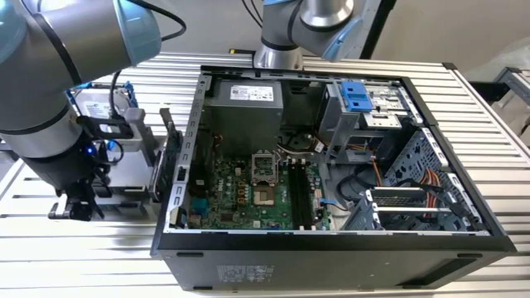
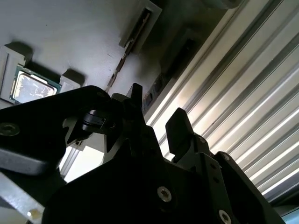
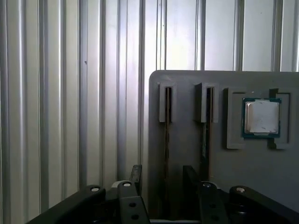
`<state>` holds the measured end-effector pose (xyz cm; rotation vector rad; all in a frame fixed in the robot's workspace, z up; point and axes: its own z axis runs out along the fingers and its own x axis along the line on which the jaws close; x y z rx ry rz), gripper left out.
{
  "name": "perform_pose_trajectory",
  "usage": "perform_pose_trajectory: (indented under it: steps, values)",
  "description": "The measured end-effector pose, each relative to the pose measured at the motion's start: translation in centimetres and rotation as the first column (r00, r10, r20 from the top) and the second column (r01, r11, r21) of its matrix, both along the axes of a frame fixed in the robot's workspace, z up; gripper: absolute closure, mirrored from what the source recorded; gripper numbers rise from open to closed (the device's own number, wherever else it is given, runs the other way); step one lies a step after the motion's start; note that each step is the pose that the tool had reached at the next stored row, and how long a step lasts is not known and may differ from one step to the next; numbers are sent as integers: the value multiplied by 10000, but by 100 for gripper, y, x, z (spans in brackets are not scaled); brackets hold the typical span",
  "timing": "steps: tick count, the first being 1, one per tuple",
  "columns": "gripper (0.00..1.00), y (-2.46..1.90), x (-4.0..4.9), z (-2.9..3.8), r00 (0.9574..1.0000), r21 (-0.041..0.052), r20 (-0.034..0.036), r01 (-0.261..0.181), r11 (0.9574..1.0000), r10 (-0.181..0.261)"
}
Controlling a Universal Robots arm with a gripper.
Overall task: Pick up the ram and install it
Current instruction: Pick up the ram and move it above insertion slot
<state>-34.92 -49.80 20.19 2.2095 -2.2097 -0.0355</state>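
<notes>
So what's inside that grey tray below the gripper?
The grey tray holds a processor chip in a recess and two slots: the ram edge-on in one, lined up with the open gripper, a second stick in the other. The gripper covers their near ends.

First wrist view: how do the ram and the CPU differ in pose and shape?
The ram stands on edge; the CPU lies flat, silver lid facing the camera. The ram shows as a long thin strip; the CPU is square. Both sit in the grey holder.
</notes>
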Motion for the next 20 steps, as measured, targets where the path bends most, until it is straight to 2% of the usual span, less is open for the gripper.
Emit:
perform_pose_trajectory:
  steps: [5,20]
  values:
    - [0,0,-9,-61,10000,-3,3,10,10000,-10]
    - [0,-12,-6,-89,10000,-4,3,13,10000,-13]
